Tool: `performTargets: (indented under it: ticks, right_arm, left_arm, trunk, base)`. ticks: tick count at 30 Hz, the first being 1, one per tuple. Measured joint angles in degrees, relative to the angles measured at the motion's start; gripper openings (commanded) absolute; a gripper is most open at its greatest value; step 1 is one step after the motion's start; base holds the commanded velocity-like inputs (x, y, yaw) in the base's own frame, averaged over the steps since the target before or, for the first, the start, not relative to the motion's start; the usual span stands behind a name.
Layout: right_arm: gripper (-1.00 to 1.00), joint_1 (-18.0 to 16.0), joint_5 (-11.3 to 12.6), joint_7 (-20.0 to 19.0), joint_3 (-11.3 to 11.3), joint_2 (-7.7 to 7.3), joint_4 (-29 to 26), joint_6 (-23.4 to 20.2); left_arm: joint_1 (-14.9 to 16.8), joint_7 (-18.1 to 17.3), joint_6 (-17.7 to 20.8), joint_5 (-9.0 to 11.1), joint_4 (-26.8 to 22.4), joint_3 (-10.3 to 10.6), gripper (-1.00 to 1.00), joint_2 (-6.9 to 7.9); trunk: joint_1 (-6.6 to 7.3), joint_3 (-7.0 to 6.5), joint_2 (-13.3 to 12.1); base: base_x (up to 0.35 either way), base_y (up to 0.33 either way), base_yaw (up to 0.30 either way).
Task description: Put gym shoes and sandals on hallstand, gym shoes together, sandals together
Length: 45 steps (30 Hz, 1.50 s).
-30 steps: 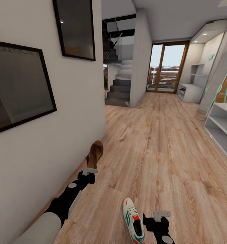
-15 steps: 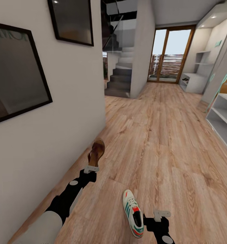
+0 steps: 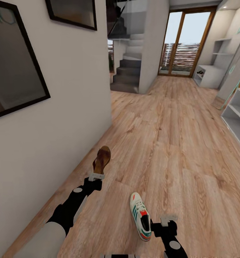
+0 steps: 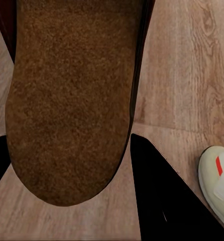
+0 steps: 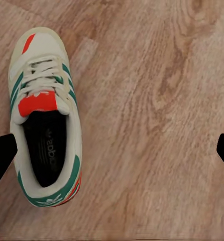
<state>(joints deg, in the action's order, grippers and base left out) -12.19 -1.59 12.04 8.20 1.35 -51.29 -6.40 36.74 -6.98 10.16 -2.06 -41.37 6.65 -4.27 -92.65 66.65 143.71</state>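
Note:
My left gripper [image 3: 95, 176] is shut on a brown sandal [image 3: 102, 159], which sticks up from it above the corridor floor [image 3: 177, 150] beside the wall. In the left wrist view the sandal's sole [image 4: 72, 100] sits between the two black fingers [image 4: 162, 201]. A white gym shoe [image 3: 140, 221] with green stripes lies on the floor just left of my right gripper [image 3: 162, 226]. My right gripper [image 5: 112, 150] is open, and in the right wrist view the gym shoe [image 5: 46, 120] lies between its fingers, close to the left one. The hallstand [image 3: 209, 76] stands far down the corridor on the right.
A white wall with dark framed pictures [image 3: 12, 68] runs close along my left. A white shelf unit [image 3: 238, 118] stands at the right edge. Stairs [image 3: 128, 73] and a glass door [image 3: 186, 43] close the far end. Open plank floor stretches ahead.
The whole picture has shifted, so the camera has moved. The left gripper still holds the sandal, and the right gripper stays open beside the gym shoe.

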Motion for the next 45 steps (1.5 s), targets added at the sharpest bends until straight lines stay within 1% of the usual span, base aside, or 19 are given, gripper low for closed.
performTargets:
  ticks: [1, 2, 3, 6, 7, 10, 18, 23, 26, 27, 28, 30, 31, 33, 35, 42, 43, 45]
  right_arm:
    - [1.00, -0.26, -0.59, -0.86, 0.06, -0.01, -1.14, -2.59]
    - [1.00, -0.32, -0.68, -1.35, 0.06, -0.01, -1.38, -3.16]
    - [1.00, -0.42, -0.80, -2.66, 0.08, -0.01, -1.68, -3.92]
    - [1.00, -0.56, -0.96, -5.25, 0.06, -0.01, -1.89, -4.61]
    - [1.00, -0.68, -1.17, -8.91, -0.03, -0.01, -1.84, -5.13]
    - [1.00, -0.71, -1.24, -9.87, -0.14, -0.05, -1.80, -5.28]
    - [1.00, -0.80, -1.27, -10.24, -0.48, -0.17, -1.87, -5.34]
    - [1.00, -0.81, -1.27, -10.22, -0.55, -0.24, -1.87, -5.35]
    - [1.00, -0.81, -1.27, -10.22, -0.56, -0.27, -1.87, -5.35]
    - [1.00, -0.81, -1.27, -10.22, -0.56, -0.28, -1.87, -5.35]
    - [1.00, -0.79, -1.27, -10.21, -0.56, -0.28, -1.87, -5.35]
    - [1.00, -0.80, -1.27, -10.20, -0.56, -0.28, -1.87, -5.35]
    - [1.00, -0.80, -1.26, -10.19, -0.57, -0.28, -1.87, -5.35]
    - [1.00, -0.81, -1.26, -10.18, -0.57, -0.28, -1.87, -5.35]
    - [1.00, -0.81, -1.27, -10.15, -0.57, -0.28, -1.87, -5.35]
    - [1.00, -0.81, -1.24, -10.14, -0.57, -0.28, -1.87, -5.35]
    - [1.00, -0.81, -1.22, -10.14, -0.57, -0.28, -1.87, -5.35]
    - [1.00, -0.81, -1.25, -10.14, -0.57, -0.28, -1.87, -5.35]
  left_arm:
    - [0.04, -0.01, 0.04, 0.00, -0.05, 0.00, -1.00, -0.02]
    - [0.05, -0.01, 0.06, 0.00, -0.06, 0.00, -1.00, -0.02]
    - [0.05, -0.01, 0.06, 0.00, -0.07, 0.00, -1.00, -0.02]
    - [0.06, -0.01, 0.09, 0.00, -0.08, 0.02, -1.00, -0.02]
    - [0.07, -0.01, 0.11, 0.00, -0.14, 0.06, -1.00, -0.03]
    - [0.07, -0.01, 0.13, 0.00, -0.17, 0.27, -1.00, -0.03]
    - [0.07, -0.23, 0.07, 0.00, -0.17, 0.34, -1.00, -0.03]
    - [0.07, -1.74, 0.10, -0.06, -0.22, 0.36, -1.00, -0.03]
    - [0.08, -2.21, 0.14, 0.02, -1.15, 0.32, -1.00, -0.03]
    - [0.08, -2.29, 0.20, 0.08, -2.05, 0.34, -1.00, -0.07]
    - [0.10, -2.33, 0.79, 0.22, -4.11, 0.38, -1.00, -0.25]
    - [0.06, -2.36, 1.71, 0.16, -5.55, 0.37, -1.00, -0.32]
    - [0.01, -2.37, 3.07, 0.21, -7.01, 0.38, -1.00, -0.39]
    - [-0.08, -2.38, 4.55, 0.20, -8.44, 0.55, -1.00, -0.42]
    - [-0.33, -2.41, 7.43, 0.38, -11.99, 1.54, -1.00, -0.46]
    - [-0.43, -2.32, 9.73, 0.36, -17.15, 2.18, -1.00, -0.51]
    - [-0.44, -2.31, 12.19, 0.49, -19.66, 2.25, -1.00, -0.62]
    - [-0.56, -2.29, 14.17, 0.47, -21.66, 2.26, -1.00, -0.69]
  trunk:
    - [-0.03, 0.31, 0.01]
    - [-0.05, 0.62, 0.03]
    - [-0.08, 0.94, 0.04]
    - [-0.16, 1.87, 0.08]
    - [-0.18, 2.18, 0.09]
    - [-0.26, 3.12, 0.14]
    - [-0.46, 5.62, 0.24]
    - [-0.59, 7.18, 0.31]
    - [-0.67, 8.11, 0.35]
    - [-0.69, 8.39, 0.37]
    - [-0.71, 8.63, 0.38]
    - [-0.77, 9.11, 0.41]
    - [-0.79, 9.34, 0.42]
    - [-0.85, 9.80, 0.45]
    - [-0.89, 10.25, 0.48]
    - [-1.08, 11.80, 0.57]
    - [-1.10, 12.02, 0.58]
    - [-1.13, 12.25, 0.60]
  base:
    - [0.000, 0.000, 0.066]
    - [0.000, 0.000, 0.068]
    - [0.000, 0.000, 0.069]
    - [0.000, 0.000, 0.070]
    - [0.000, 0.000, 0.071]
    - [0.000, 0.000, 0.071]
    - [0.000, 0.000, 0.072]
    - [0.000, 0.000, 0.072]
    - [0.000, 0.000, 0.046]
    - [0.000, 0.000, 0.010]
    - [0.000, 0.000, 0.008]
    - [0.000, 0.000, 0.005]
    - [0.000, 0.000, 0.003]
    - [0.000, 0.000, 0.002]
    - [0.000, 0.000, 0.000]
    - [0.000, 0.000, 0.000]
    - [0.000, 0.000, 0.000]
    - [0.000, 0.000, 0.000]
